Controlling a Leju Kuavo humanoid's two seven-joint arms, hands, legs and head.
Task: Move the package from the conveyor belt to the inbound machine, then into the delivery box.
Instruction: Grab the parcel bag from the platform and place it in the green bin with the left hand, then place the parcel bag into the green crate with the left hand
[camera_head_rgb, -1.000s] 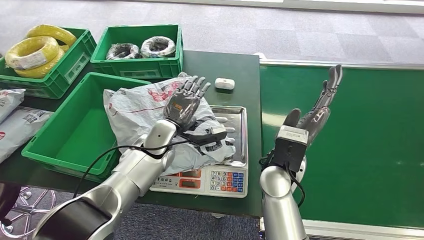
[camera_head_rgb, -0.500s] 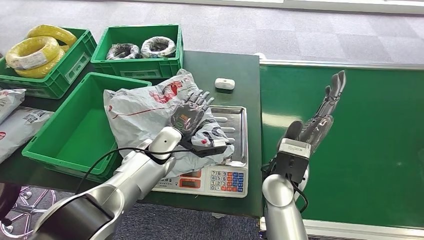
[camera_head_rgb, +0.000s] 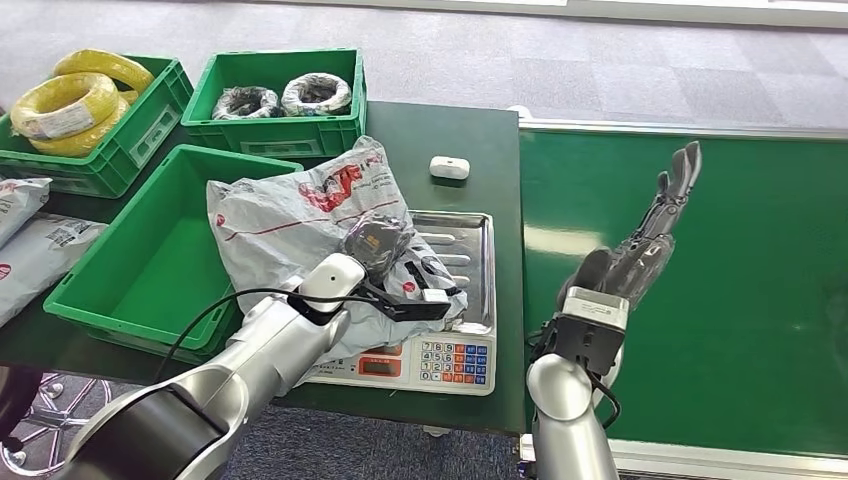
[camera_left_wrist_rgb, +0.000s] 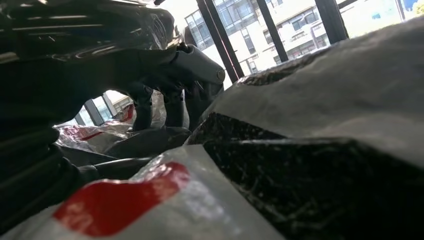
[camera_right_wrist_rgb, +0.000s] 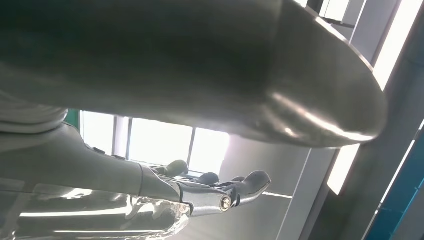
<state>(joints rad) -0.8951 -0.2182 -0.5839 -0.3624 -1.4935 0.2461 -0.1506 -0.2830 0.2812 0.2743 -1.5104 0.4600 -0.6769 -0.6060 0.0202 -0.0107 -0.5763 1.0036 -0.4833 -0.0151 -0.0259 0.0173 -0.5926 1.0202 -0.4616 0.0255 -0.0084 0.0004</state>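
Since earlier, left hand (camera_head_rgb: 375, 240) is curling down, gripping the package (camera_head_rgb: 300, 215) on the scale (camera_head_rgb: 478, 262) for lifting; right hand (camera_head_rgb: 650, 235) is hovering open-fingered.

I am working at a parcel sorting station in a warehouse. A green conveyor belt (camera_head_rgb: 740, 300) is running under my right fingers (camera_head_rgb: 680, 175), a weighing scale (camera_head_rgb: 440, 345) is sitting beneath my left fingers (camera_head_rgb: 375, 240), and green plastic crates (camera_head_rgb: 150, 265) are standing beyond them on the desk (camera_head_rgb: 450, 125).

Digits 1 to 9 on the scale's keypad (camera_head_rgb: 447, 361); package (camera_head_rgb: 300, 215) lettering unreadable.
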